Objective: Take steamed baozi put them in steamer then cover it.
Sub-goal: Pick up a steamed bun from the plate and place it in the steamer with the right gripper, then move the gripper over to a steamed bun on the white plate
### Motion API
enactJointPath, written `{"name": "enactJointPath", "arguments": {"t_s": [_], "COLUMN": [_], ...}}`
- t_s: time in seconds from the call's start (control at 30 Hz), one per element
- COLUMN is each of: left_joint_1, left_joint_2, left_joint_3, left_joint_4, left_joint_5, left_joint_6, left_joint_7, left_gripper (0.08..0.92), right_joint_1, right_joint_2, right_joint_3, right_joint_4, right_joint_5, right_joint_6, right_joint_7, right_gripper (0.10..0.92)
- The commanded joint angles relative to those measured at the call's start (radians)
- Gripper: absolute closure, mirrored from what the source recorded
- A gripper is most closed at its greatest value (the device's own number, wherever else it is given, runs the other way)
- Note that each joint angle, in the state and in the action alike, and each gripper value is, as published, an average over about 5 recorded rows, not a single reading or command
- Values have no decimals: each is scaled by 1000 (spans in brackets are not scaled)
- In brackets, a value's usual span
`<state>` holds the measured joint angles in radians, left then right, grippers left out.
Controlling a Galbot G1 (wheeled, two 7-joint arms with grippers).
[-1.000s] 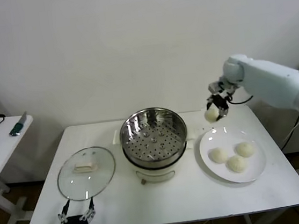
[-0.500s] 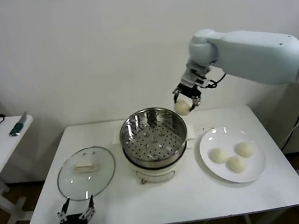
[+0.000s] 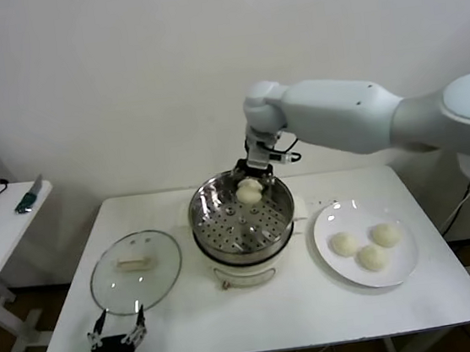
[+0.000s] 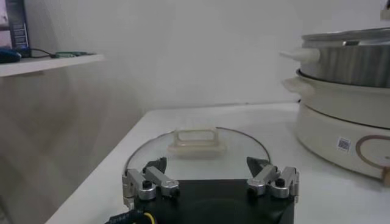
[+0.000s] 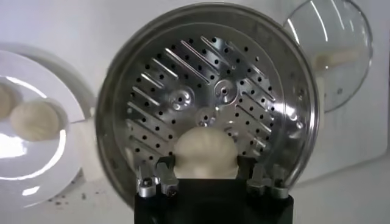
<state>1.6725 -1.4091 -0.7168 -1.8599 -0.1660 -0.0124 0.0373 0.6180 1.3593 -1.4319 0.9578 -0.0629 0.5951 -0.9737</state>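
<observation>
Three baozi (image 3: 368, 247) on plate (image 3: 339, 273) | steamer (image 3: 242, 218) holds none | right claw (image 3: 248, 183) grips one

Bare perforated floor of the steamer (image 3: 242, 226) below the bun-laden right claw (image 3: 249, 190), rim all round.

So the right tool (image 5: 206, 178) sits at the bottom centre of the frame, clamped on one baozi (image 5: 205, 152), hanging right over the steamer (image 5: 207, 85) and its perforated floor. Far left there's a white plate (image 5: 55, 164) with two more buns (image 5: 35, 120) on it. Upper right corner shows the glass cover (image 5: 332, 49) lying on the white surface (image 5: 365, 134).
</observation>
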Motion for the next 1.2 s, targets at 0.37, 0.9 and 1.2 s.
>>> {"name": "enactJointPath", "arguments": {"t_s": [0.37, 0.9, 1.2], "left_joint_1": [-4, -3, 5], "left_joint_2": [-1, -1, -8], "left_joint_3": [1, -2, -2], "left_joint_4": [6, 2, -15], "left_joint_5": [-2, -6, -3], "left_joint_6": [-5, -11, -7], "left_joint_7": [-1, -4, -3], "left_gripper": [177, 177, 177], "right_joint_1": [-183, -154, 80], "right_joint_2": [120, 119, -50], "right_joint_3": [134, 137, -52], "right_joint_4": [-331, -310, -81], "right_joint_5": [-233, -159, 232], "right_joint_6": [139, 141, 39], "right_joint_7": [88, 96, 14], "right_gripper": [338, 221, 203]}}
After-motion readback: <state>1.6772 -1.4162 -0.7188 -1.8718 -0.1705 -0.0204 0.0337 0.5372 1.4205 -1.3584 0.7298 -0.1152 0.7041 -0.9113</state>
